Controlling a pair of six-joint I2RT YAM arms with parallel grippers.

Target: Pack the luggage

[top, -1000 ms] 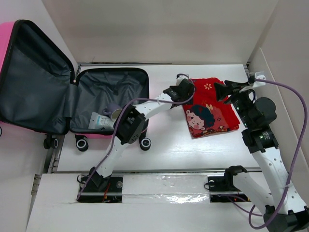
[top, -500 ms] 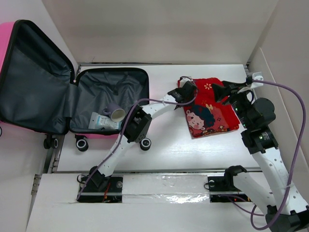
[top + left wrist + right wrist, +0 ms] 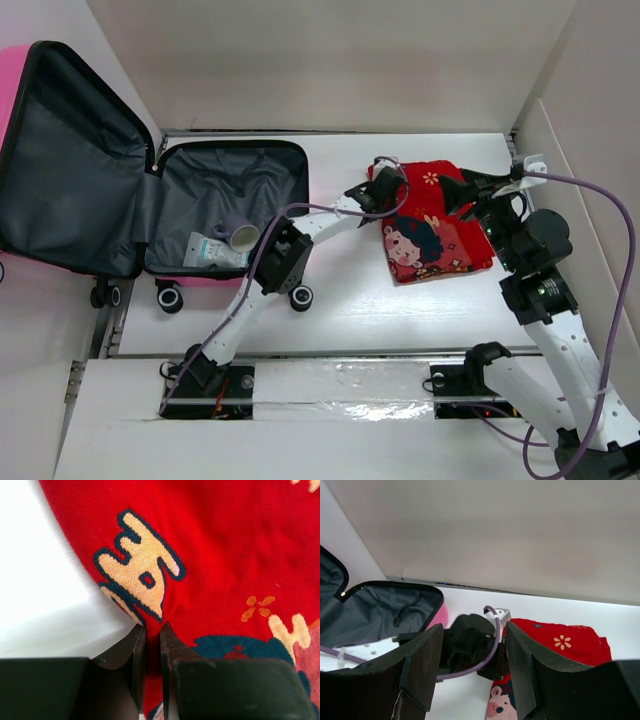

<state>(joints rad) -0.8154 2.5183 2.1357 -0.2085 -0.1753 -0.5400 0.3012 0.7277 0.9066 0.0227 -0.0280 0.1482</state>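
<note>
The luggage lies open at the left, a pink hard shell with dark grey lining, its lid propped up against the left wall. A red cartoon-print cloth lies folded on the white table to its right. My left gripper is down at the cloth's left edge. In the left wrist view its jaws are shut on a pinch of the red cloth. My right gripper hovers open over the cloth's right side, holding nothing.
A white tube and a purple cup lie inside the suitcase base. Its black wheels stick out toward the left arm. White walls close in the back and right; a purple cable loops by the right arm.
The left gripper moved right onto the cloth's edge and closed from wide open onto the fabric. The right arm shifted slightly; its jaws stayed open.
</note>
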